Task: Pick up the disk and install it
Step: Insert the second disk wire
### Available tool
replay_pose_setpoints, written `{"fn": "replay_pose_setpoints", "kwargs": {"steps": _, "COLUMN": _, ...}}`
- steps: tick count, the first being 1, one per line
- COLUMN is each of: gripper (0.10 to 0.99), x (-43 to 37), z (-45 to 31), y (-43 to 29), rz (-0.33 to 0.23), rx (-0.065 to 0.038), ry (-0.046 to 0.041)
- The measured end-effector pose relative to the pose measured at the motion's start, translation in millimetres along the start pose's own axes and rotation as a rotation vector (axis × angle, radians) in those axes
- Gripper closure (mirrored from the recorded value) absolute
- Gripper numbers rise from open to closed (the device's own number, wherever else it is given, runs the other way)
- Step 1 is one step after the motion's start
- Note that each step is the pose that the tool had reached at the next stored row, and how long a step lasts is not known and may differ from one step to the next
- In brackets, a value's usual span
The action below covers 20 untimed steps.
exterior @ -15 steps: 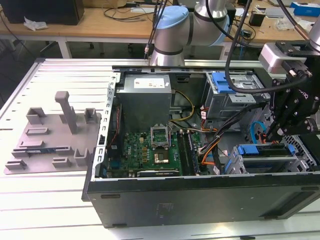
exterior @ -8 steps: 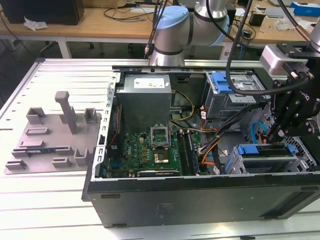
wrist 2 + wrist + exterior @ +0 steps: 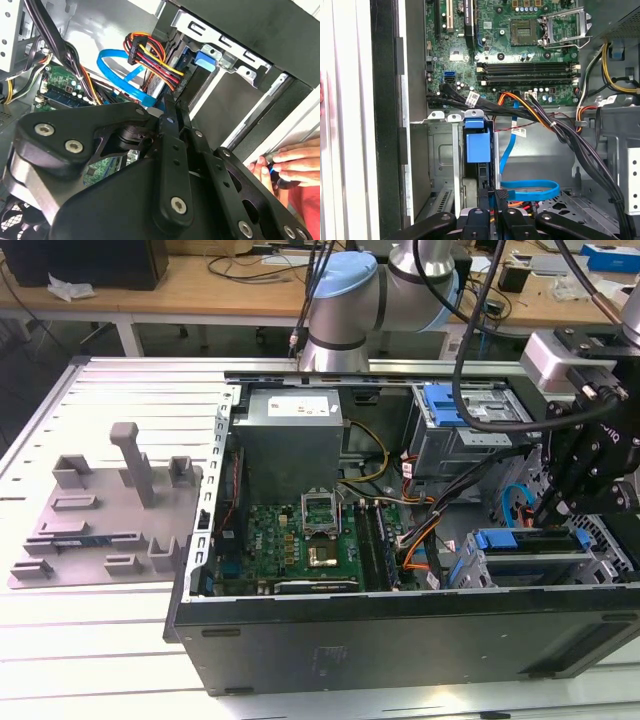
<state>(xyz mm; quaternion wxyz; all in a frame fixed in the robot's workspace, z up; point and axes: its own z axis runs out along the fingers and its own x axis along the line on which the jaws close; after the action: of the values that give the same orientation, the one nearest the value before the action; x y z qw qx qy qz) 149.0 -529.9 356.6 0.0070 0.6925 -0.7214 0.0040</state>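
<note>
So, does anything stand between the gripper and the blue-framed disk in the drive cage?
Nothing visible does. In the first wrist view the gripper sits right at the blue-framed disk; a blue flat cable loops beside it, not between.

An open computer case [image 3: 400, 635] lies on a table [image 3: 110, 640]. Inside it, the motherboard [image 3: 300, 545] sits toward the exterior view's left, a drive cage [image 3: 530, 560] toward the right. A fixture plate [image 3: 100, 510] lies on the table left of the case.
</note>
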Motion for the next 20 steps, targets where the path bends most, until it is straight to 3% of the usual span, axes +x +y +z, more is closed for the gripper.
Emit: {"fn": "replay_pose_setpoints", "kwargs": {"steps": 20, "gripper": 0.925, "x": 2.0, "z": 5.2, "y": -0.8, "rz": 0.000, "rx": 0.000, "ry": -0.0001}}
